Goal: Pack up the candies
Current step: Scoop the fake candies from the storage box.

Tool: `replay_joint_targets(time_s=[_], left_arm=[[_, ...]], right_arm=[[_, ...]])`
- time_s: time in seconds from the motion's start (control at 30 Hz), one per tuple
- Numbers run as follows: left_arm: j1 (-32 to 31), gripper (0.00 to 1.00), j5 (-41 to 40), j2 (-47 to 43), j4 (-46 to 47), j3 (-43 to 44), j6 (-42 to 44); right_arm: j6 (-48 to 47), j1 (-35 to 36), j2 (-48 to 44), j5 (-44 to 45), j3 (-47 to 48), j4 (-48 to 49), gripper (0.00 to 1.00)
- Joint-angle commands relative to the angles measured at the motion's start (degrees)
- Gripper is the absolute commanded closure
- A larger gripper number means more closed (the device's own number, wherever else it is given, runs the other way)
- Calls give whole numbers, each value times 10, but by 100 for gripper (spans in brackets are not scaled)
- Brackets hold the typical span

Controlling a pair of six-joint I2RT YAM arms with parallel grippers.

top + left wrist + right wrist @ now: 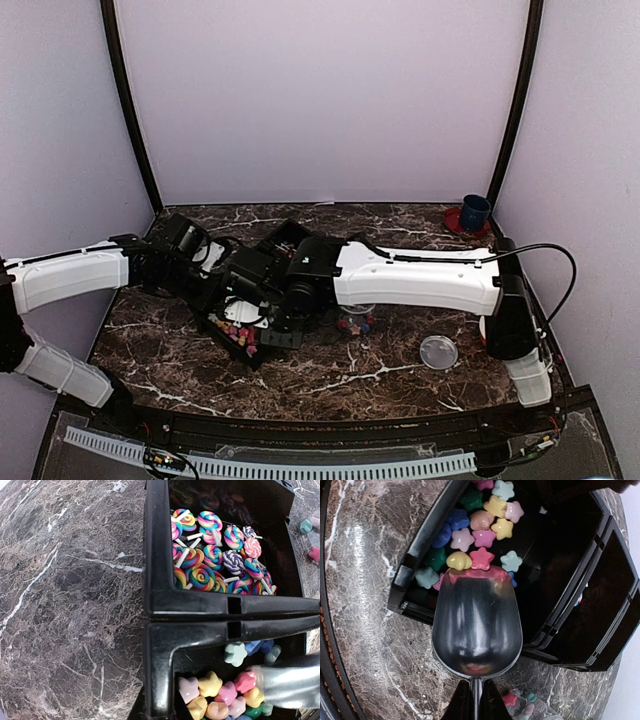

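— What was the right claw [476,701] doing?

— Pinching the thin handle of a metal scoop [477,625], with its two dark fingers pressed against the stem from either side. The scoop's bowl was smooth, rounded and mirror-bright, and showed blurred reflections.

— And the candies?

— The star candies [481,558] lay heaped in an end compartment of the black plastic tray [156,555]. They were small, glossy, five-lobed pieces in pink, yellow, mint, blue and dark green. The scoop's front lip touched the near edge of that heap, with a yellow piece and a pink star right at its rim. So the candies sat out beyond the claw, with the scoop between them and its fingertips.

— Anything else in the tray?

— The neighbouring compartment lay across a double wall with square notches. It held lollipops [200,575], flat rainbow spirals on short white sticks, piled across one another.

— The left claw [212,272]?

— Closed on the tray's wall, with the wall between its fingers.

— The surroundings?

— A polished, dark brown, marble-patterned tabletop [65,605] with white veins. A small clear round jar [355,322] holding a few candies stood near the tray, close by the right claw. A clear round lid [438,351] lay flat, apart to the right.
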Motion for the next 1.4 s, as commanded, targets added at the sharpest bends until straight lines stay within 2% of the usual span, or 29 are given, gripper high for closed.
replay_joint_targets(time_s=[0.0, 0.2, 0.33, 0.47, 0.67, 1.03, 1.2, 1.37], left_arm=[[-3, 100, 50, -61, 133, 12, -9], [-3, 100, 68, -60, 138, 12, -11], [-4, 100, 71, -58, 138, 12, -15], [-3, 100, 80, -56, 138, 11, -27], [-3, 100, 107, -52, 148, 6, -44], [-3, 100, 93, -63, 148, 5, -52], [-3, 100, 85, -70, 149, 5, -53], [1, 100, 62, -90, 151, 1, -53]], right_arm=[[-59, 7, 17, -89, -23, 24, 100], [-87, 7, 3, -144, -74, 104, 100], [-70, 3, 15, -131, -89, 164, 100], [-35, -7, 17, -125, -137, 256, 100], [-32, -8, -13, -156, -223, 398, 100], [72, -20, 55, -137, -188, 438, 100], [92, -23, 50, -171, -255, 533, 100], [100, -33, 18, -165, -355, 643, 100]])
